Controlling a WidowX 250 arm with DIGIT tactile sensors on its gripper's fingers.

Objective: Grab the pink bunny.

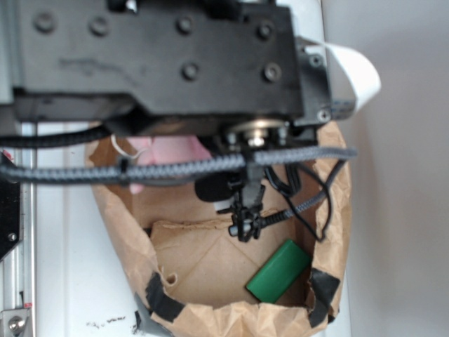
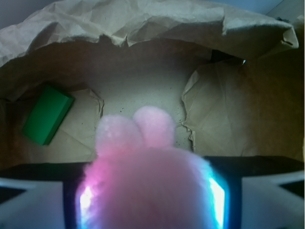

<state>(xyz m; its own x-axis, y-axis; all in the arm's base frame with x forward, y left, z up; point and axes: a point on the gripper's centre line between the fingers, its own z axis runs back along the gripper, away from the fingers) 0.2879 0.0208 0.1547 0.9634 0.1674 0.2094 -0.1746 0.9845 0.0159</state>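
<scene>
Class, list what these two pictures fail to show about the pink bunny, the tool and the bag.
- Exterior view: the arm's black body covers most of the pink bunny; the tool is partly hidden.
- Wrist view: the bunny is blurred, its lower body cut off by the frame edge.
- Paper bag: its floor under the bunny is unseen.

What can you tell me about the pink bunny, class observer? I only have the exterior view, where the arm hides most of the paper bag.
Observer: In the wrist view the pink bunny sits right between the claw fingers, filling the gap.
Operator: Are the fingers touching it?
Observer: Its fuzz presses against both glowing finger pads, so the claw appears shut on it.
Operator: Which way do its ears point?
Observer: The two ears point away from the camera, toward the bag's floor.
Operator: Anything else in there?
Observer: A green block lies on the brown paper bag floor, well apart from the bunny.
</scene>
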